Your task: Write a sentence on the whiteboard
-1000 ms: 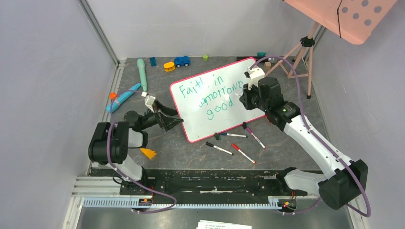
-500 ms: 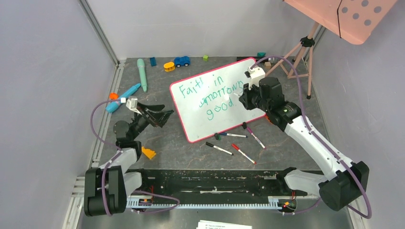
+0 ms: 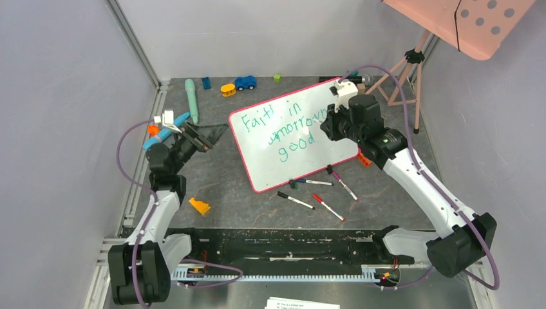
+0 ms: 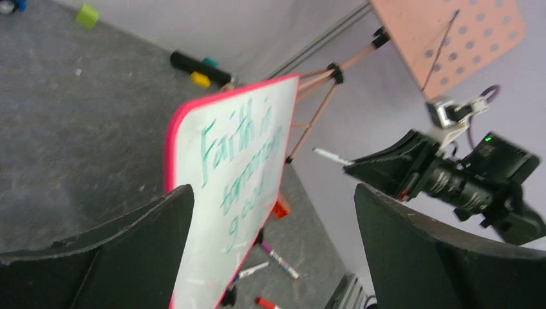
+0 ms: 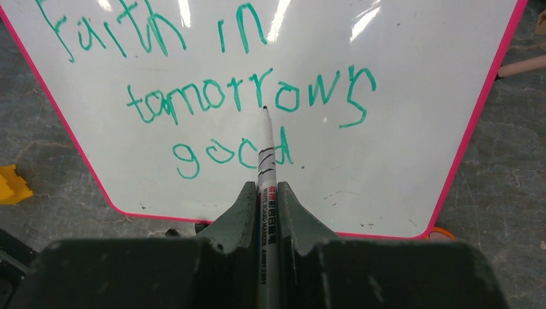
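Note:
The whiteboard [image 3: 261, 168] with a pink-red rim leans tilted in the middle of the table. The sentence [image 3: 283, 132] is green handwriting in three lines, "Faith in / tomorrows / good" [image 5: 238, 96]. My right gripper [image 3: 329, 125] hovers over the board's right part, shut on a white marker [image 5: 266, 158]. The marker's tip points between the second and third lines. In the left wrist view the marker [image 4: 331, 156] stands a little off the board [image 4: 193, 257]. My left gripper [image 3: 206, 136] is open and empty, left of the board and apart from it, with the board seen between its wide fingers [image 4: 129, 251].
Several loose markers [image 3: 296, 200] lie in front of the board. An orange wedge [image 3: 199, 206] sits near the left arm. Toys line the back: a blue car [image 3: 244, 82], a teal stick [image 3: 191, 100], a blue tool [image 3: 166, 131]. A tripod [image 3: 409, 77] with a pink dotted panel [image 3: 463, 22] stands back right.
My left arm has pulled back and leftwards from the board's left edge, its gripper still open. The right gripper has shifted slightly towards the back with the marker.

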Tool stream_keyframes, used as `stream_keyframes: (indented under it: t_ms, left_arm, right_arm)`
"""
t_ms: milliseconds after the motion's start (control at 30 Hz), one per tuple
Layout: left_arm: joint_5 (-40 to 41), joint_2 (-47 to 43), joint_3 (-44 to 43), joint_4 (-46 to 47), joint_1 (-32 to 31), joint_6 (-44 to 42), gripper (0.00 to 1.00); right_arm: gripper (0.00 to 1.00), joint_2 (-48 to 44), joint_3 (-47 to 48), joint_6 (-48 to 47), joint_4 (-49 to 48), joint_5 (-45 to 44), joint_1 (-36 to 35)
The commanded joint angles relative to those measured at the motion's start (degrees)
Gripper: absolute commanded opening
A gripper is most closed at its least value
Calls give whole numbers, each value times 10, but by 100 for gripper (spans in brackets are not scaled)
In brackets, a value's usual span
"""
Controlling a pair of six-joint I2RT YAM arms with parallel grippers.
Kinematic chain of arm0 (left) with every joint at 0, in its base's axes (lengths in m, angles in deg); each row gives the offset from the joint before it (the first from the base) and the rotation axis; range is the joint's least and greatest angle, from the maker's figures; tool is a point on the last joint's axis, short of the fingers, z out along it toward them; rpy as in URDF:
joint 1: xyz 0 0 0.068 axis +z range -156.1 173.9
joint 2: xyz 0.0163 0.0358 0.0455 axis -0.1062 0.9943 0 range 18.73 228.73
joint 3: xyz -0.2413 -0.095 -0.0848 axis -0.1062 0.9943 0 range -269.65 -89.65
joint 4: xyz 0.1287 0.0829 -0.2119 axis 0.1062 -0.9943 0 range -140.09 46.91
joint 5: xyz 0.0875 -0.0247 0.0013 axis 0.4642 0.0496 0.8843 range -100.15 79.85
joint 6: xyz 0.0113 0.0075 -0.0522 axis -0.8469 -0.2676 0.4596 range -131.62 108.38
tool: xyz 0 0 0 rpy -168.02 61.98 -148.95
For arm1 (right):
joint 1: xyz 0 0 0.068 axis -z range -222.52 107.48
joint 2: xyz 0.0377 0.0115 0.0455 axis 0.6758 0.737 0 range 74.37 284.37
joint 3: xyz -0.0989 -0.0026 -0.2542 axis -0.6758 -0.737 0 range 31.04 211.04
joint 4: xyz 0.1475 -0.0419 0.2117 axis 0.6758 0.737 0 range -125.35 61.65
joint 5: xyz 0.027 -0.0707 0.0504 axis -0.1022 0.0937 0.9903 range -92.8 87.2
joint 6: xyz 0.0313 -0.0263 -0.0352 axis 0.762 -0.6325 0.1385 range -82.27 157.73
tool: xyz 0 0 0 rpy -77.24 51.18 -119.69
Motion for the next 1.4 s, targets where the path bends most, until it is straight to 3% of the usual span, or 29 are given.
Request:
stream_keyframes:
  t_ms: [0,133,200,267,333,400,667,767,900,1033,1100,1167,1233,1367]
  left_arm:
    - [-40,-19,-144,-166,-2,39,100]
    - [-35,-31,-290,-497,-1,-140,100]
    - [2,-51,-314,-584,-1,-186,100]
    - [94,-80,-338,-701,-1,-234,100]
    - [294,-101,-378,-829,-8,-244,100]
    - [416,-117,-398,-904,-22,-254,100]
    - [404,-131,-385,-965,-45,-231,100]
    - [269,-161,-369,-913,-49,-284,100]
    - [241,-166,-402,-934,-51,-316,100]
    - [144,-141,-359,-890,-58,-212,98]
    - [182,-148,-337,-862,-110,-164,96]
    - [263,-152,-339,-862,-182,-154,97]
    - [308,-133,-340,-864,-246,-149,92]
    - [436,-63,-358,-872,-429,-105,88]
  right_arm:
    - [0,11,68,21,27,-5,2]
    - [0,21,105,31,66,7,1]
    - [0,22,116,33,86,2,1]
    - [0,25,134,35,106,-3,1]
    - [0,30,155,35,127,-11,2]
    - [0,32,169,35,142,-14,1]
    - [0,29,188,62,161,-14,1]
    - [0,11,172,62,162,-14,2]
    - [0,-18,135,62,150,-19,2]
    - [0,-39,92,57,137,3,2]
    - [0,-51,77,58,134,7,1]
    - [0,-67,54,65,128,10,2]
    - [0,-89,17,82,110,10,2]
    - [0,-121,-21,101,104,7,2]
